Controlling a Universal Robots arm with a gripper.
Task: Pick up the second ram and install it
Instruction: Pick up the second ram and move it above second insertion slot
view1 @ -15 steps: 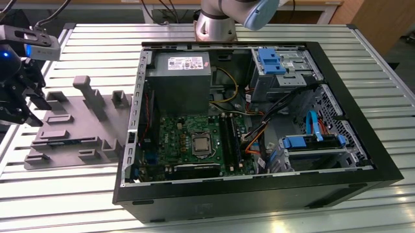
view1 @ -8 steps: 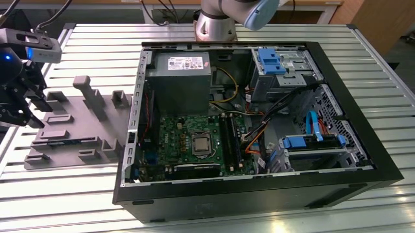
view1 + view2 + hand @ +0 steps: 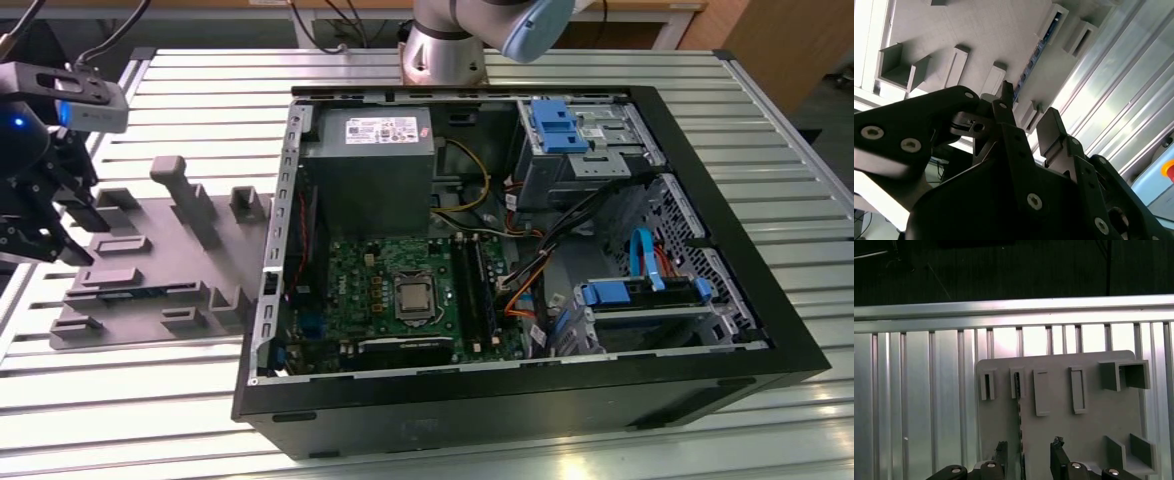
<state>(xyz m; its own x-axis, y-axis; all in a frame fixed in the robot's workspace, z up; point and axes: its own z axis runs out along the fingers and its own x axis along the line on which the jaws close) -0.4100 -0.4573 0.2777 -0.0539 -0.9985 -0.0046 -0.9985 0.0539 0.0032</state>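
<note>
Hand (image 3: 1029, 102) open — empty — over second ram (image 3: 1035, 56)

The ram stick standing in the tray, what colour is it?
The ram stick is blue-green, clearest in the second wrist view.

Second ram (image 3: 1018, 410): thin blue-green stick, standing on its long edge in grey holder (image 3: 1089, 430) slot; I'm not holding it.

A ribbed aluminium table (image 3: 200, 100) gleams under bright light, wooden panel (image 3: 781, 50) behind
</note>
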